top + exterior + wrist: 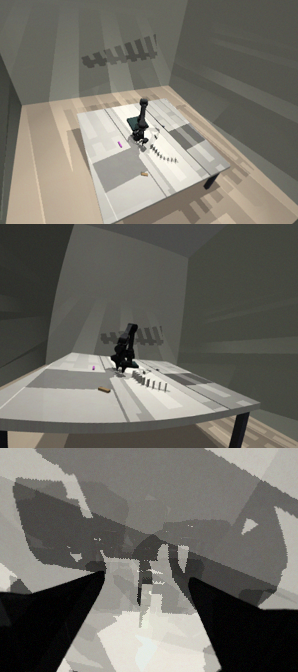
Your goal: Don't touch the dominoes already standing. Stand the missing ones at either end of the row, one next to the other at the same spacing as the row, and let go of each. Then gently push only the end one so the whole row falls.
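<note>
Several thin grey dominoes stand in a curved row point(161, 156) point(148, 382), right of the arm in the top and exterior views. My gripper point(141, 142) point(120, 370) point(147, 578) is open and points down, low over the table just beyond the row's near-arm end. In the wrist view a small narrow piece, seemingly a loose grey domino point(145, 580), shows between the open fingertips, not gripped. Shadows blur its outline, and I cannot tell its height relative to the tips. In the top and exterior views the fingers and shadows hide it.
A magenta block point(120, 144) point(93, 367) lies left of the gripper. An orange-brown block point(144, 174) point(104, 389) lies in front. A dark green plate point(132, 123) is by the arm's base. A tiny dark object point(163, 126) point(157, 369) lies behind the row.
</note>
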Tool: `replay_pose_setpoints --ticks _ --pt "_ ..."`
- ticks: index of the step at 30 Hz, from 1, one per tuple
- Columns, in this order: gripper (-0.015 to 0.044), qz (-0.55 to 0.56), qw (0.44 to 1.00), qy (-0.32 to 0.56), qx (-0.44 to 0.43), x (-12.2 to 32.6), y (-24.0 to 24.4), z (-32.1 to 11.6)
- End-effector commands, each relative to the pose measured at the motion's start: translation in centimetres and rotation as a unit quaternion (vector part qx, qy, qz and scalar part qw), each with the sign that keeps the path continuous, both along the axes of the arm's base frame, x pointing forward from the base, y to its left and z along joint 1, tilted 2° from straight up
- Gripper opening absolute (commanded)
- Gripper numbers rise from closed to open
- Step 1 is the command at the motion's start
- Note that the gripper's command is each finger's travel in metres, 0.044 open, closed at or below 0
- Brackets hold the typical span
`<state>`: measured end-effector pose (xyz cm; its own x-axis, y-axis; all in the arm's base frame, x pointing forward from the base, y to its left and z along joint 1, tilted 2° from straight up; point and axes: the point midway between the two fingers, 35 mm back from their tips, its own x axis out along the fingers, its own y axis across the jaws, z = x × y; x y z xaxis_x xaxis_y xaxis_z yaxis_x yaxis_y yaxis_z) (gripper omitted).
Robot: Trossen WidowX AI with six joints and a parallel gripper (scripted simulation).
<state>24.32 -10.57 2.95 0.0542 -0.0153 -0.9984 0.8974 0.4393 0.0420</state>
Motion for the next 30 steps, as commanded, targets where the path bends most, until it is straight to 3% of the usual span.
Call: replay_pose_setpoints --ticks 1,13,23,30 --pt "0.0335 -0.002 1.0 0.001 0.004 0.0 0.1 -0.2" --pt "0.0024 -0.002 1.0 0.001 0.004 0.0 0.1 -0.2" --pt "0.0024 -0.002 1.0 0.001 0.004 0.0 0.1 0.0" --pt "0.0024 -0.002 1.0 0.001 0.004 -0.7 0.3 7.1"
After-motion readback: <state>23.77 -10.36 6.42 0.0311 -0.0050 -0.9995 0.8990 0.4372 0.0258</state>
